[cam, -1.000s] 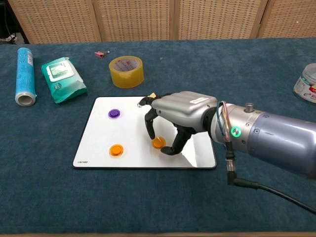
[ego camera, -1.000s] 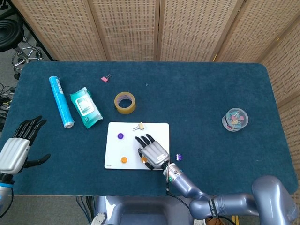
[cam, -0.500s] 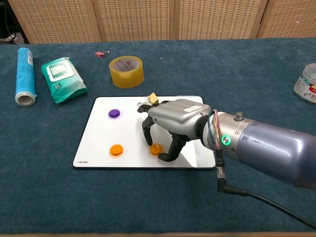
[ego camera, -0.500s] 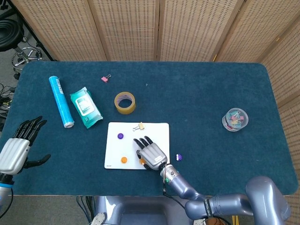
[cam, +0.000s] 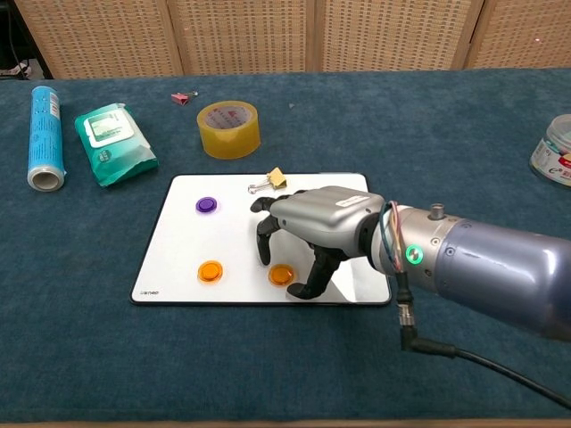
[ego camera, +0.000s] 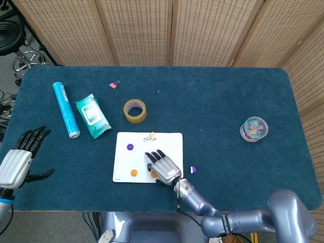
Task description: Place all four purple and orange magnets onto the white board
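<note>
The white board [cam: 178, 234] lies flat at the table's near middle. On it sit a purple magnet [cam: 207, 205], an orange magnet [cam: 211, 271] and a second orange magnet [cam: 282, 275]. My right hand [cam: 317, 227] arches over that second orange magnet, which lies flat between a fingertip [cam: 263, 257] and the thumb, a thin gap showing on the finger side. In the head view the right hand [ego camera: 163, 168] covers the board's [ego camera: 172, 142] near right part. Another purple magnet [ego camera: 192, 169] lies on the blue cloth just right of the board. My left hand [ego camera: 20, 158] hangs at the far left with spread fingers, holding nothing.
A small binder clip [cam: 272, 178] rests on the board's far edge. Behind the board stand a yellow tape roll [cam: 228, 128], a green wipes pack [cam: 114, 132], a blue tube [cam: 43, 125] and a pink clip [cam: 184, 96]. A round clear box [ego camera: 253, 128] sits far right.
The right hand carried the orange magnet down and toward the board's near edge. The magnet now lies flat on the board and the finger has drawn slightly off it. The left hand stayed still.
</note>
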Motion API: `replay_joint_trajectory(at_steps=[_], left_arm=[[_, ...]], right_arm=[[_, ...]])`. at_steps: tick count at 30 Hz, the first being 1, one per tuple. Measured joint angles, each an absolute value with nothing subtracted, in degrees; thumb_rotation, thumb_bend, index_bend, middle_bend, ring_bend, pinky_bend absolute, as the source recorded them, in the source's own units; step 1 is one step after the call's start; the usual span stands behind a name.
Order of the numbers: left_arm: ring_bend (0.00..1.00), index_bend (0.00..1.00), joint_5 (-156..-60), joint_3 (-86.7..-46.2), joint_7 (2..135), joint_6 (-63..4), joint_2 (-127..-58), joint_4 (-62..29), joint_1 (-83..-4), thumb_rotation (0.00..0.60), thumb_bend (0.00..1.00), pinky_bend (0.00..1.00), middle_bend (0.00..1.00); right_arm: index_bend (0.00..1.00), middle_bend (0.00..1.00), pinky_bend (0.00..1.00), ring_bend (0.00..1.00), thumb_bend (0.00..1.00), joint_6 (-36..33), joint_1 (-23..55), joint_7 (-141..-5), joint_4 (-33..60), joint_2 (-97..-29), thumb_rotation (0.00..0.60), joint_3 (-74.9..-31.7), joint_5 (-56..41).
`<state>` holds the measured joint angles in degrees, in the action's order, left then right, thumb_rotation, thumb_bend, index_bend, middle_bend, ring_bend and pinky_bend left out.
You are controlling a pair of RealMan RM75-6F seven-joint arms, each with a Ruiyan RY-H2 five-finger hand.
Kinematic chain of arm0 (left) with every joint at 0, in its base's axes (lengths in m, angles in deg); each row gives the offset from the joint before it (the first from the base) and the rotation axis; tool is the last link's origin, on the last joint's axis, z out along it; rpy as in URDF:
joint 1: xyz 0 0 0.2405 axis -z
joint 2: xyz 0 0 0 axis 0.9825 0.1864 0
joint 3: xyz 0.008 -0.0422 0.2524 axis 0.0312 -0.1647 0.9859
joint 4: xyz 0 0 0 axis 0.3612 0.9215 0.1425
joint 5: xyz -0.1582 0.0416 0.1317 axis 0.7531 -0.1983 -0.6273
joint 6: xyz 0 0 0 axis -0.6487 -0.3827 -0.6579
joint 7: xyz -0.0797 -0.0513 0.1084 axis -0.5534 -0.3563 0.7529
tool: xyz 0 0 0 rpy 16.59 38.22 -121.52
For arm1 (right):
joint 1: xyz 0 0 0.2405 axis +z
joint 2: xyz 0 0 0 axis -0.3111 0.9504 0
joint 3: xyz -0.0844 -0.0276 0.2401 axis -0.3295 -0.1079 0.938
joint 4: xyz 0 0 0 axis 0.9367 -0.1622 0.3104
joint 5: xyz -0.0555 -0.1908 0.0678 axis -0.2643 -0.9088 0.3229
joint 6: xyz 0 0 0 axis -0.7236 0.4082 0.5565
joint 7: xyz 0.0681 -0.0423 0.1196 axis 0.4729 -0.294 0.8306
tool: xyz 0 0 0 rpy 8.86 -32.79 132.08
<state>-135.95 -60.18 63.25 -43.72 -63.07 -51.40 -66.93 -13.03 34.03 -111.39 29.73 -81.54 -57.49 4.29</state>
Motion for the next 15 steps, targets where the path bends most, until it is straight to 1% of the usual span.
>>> replay_joint_trajectory(at_steps=[3, 9, 15], left_arm=[[0.0, 0.0, -136.5, -60.0, 62.9, -43.8, -63.0, -51.4, -67.0, 0.6, 0.15, 0.0, 0.0], [0.0, 0.0, -136.7, -59.9, 63.1, -43.5, -63.1, -51.4, -66.9, 0.6, 0.15, 0.0, 0.0], [0.0, 0.0, -136.8, -59.7, 63.9, -43.2, -63.3, -51.7, -66.7, 0.6, 0.15, 0.0, 0.0]], right_arm=[[0.35, 0.0, 0.0, 0.0, 0.38, -11.8, 33.5, -110.6, 31.4, -80.3, 0.6, -57.3, 2.8], [0.35, 0.0, 0.0, 0.0, 0.38, -8.9, 32.0, -110.2, 35.6, -74.9, 0.6, -57.4, -0.2], [0.35, 0.0, 0.0, 0.0, 0.38, -7.0, 28.9, -109.3, 37.2, -68.8, 0.6, -59.8, -1.6]])
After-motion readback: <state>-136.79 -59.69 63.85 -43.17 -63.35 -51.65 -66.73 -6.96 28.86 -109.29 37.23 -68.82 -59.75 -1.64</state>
